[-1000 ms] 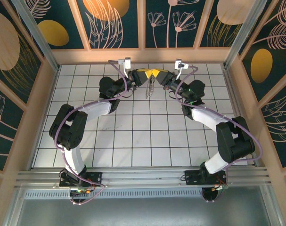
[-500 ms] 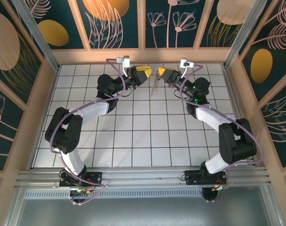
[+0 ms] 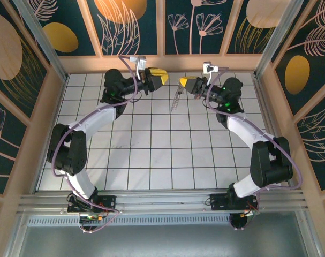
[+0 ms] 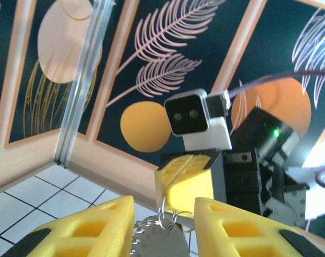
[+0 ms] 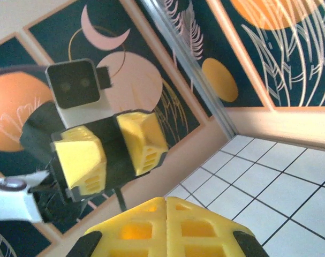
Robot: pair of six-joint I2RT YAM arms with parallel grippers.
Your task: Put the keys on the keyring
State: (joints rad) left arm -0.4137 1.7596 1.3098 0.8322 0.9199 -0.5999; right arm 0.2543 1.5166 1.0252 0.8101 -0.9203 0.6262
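My right gripper (image 3: 182, 82) is raised above the back of the table, shut on the keyring (image 3: 176, 98), which dangles below its fingertips. In the left wrist view the right gripper (image 4: 184, 182) pinches thin metal rings (image 4: 170, 214), and a flat silvery key (image 4: 161, 240) with a toothed edge hangs from them. My left gripper (image 3: 161, 76) faces it from the left, a short gap away, and is open. Its fingers (image 4: 98, 227) stop short of the hanging key without touching it. In the right wrist view the right gripper (image 5: 166, 201) is pressed shut and the left gripper (image 5: 111, 150) is open.
The white tiled table (image 3: 151, 155) lies below both raised arms. The wooden back wall (image 3: 162, 63) is close behind the grippers, with side walls (image 3: 44, 107) left and right. The arms' bases sit on the rail (image 3: 162, 201) at the near edge.
The two grippers, touching a second ago, have drawn apart, the left going left and back, the right going right. The keyring stays hanging from the right gripper.
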